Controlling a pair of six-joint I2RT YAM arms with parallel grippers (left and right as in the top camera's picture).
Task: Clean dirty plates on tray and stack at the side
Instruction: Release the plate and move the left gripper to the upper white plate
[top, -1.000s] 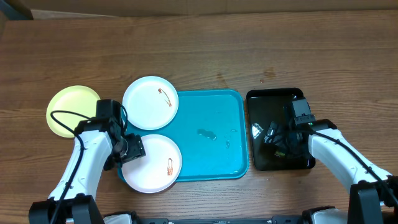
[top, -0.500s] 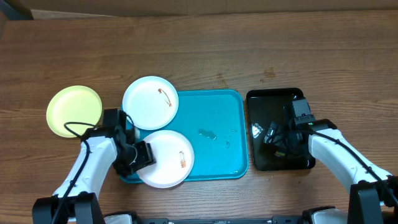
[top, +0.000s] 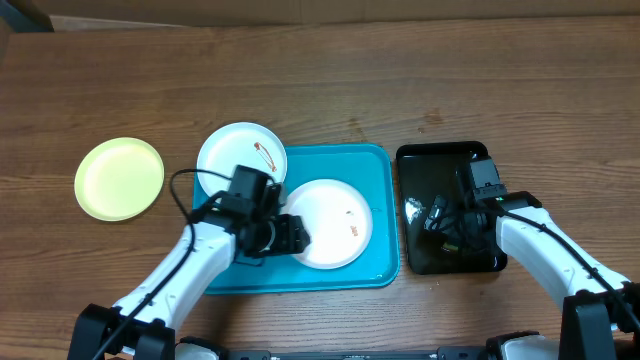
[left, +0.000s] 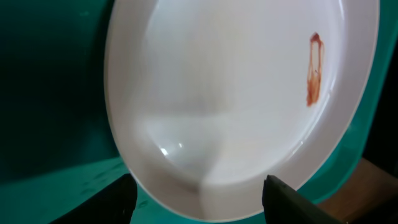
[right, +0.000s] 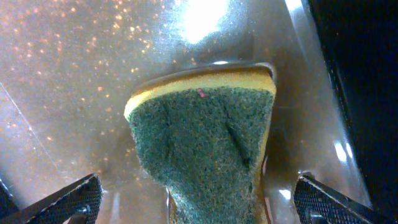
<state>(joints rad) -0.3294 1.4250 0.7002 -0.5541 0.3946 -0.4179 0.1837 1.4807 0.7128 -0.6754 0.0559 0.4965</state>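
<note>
A white plate (top: 335, 222) with a reddish smear lies in the middle of the turquoise tray (top: 345, 165). My left gripper (top: 290, 238) is open at its left rim. In the left wrist view the plate (left: 236, 93) fills the frame and its near rim sits between the fingertips (left: 196, 199). A second smeared white plate (top: 235, 160) overlaps the tray's back left corner. A yellow-green plate (top: 119, 178) lies on the table at the left. My right gripper (top: 440, 215) is open over a green and yellow sponge (right: 205, 137), its fingers (right: 196, 199) apart on either side.
A glossy black tray (top: 440, 160) stands right of the turquoise tray and holds the sponge and my right gripper. Wet marks (top: 333, 214) show on the turquoise tray. Bare wooden table lies behind and to the far left.
My left gripper has moved right, and the white plate has gone with it from the tray's front left edge to the tray's middle. The right arm has not moved.
</note>
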